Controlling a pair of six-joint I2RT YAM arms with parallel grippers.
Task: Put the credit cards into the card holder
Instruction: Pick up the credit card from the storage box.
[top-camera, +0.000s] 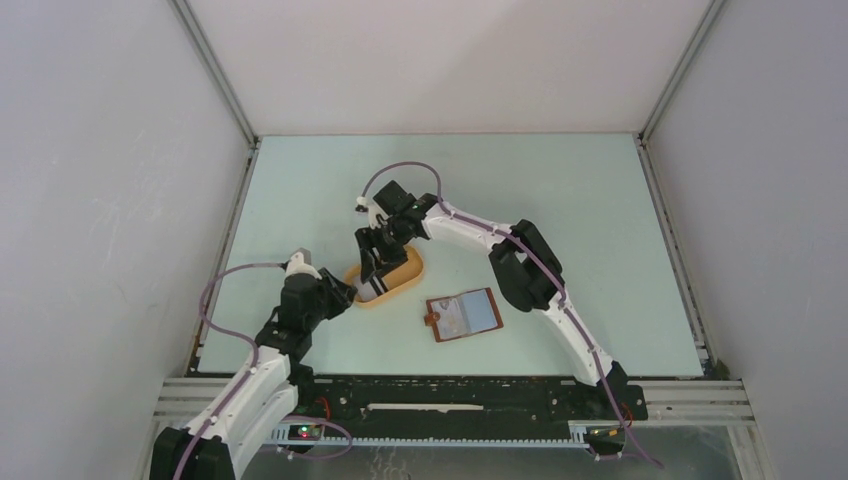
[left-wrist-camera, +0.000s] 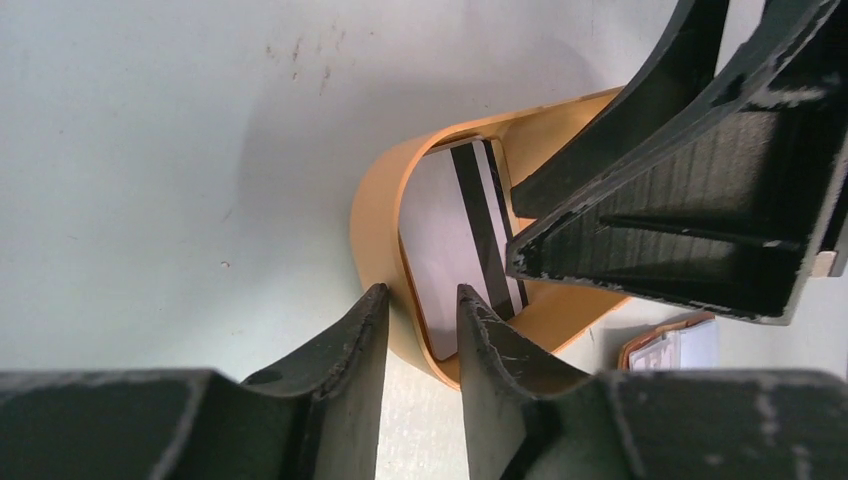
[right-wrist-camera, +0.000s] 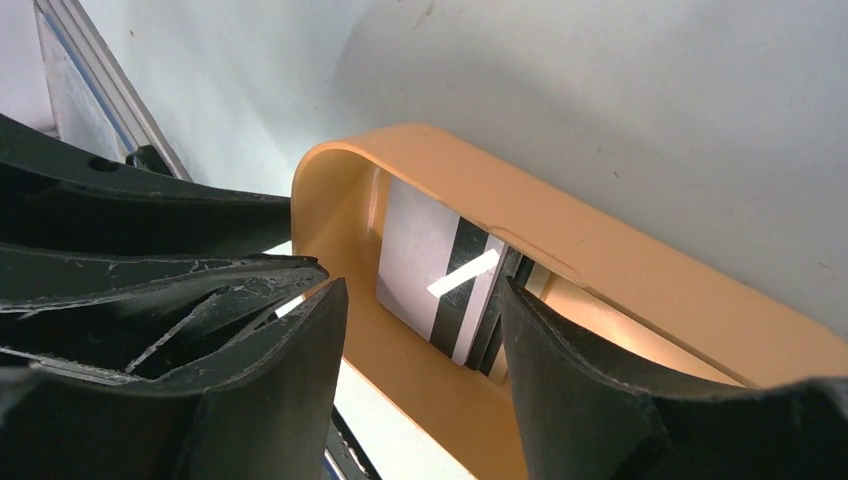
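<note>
Orange tray (top-camera: 412, 262): oval with a low wall, it stands on the table left of the middle and holds the credit cards (right-wrist-camera: 420, 250)
Cards in the tray: grey-white with a dark stripe, one lies over the other and is a little shifted
Card holder (top-camera: 463, 314): reddish-brown, it lies open and flat on the table with the pale inside up, near the tray on its right side but not touching it
Right gripper (right-wrist-camera: 420, 290): it hangs over the tray with the fingers apart and the tips down inside the wall, the cards between and below them; from above it hides part of the tray
Left gripper (left-wrist-camera: 422, 295): at the left end of the tray, fingers only a little apart, one outside the end wall and one inside; whether they press the wall I cannot tell
Table (top-camera: 560, 200): pale green, with white panels around it
Count: one tray, one card holder, two grippers; at least two cards, by the two dark stripes in the left wrist view, and the exact number I cannot tell
</note>
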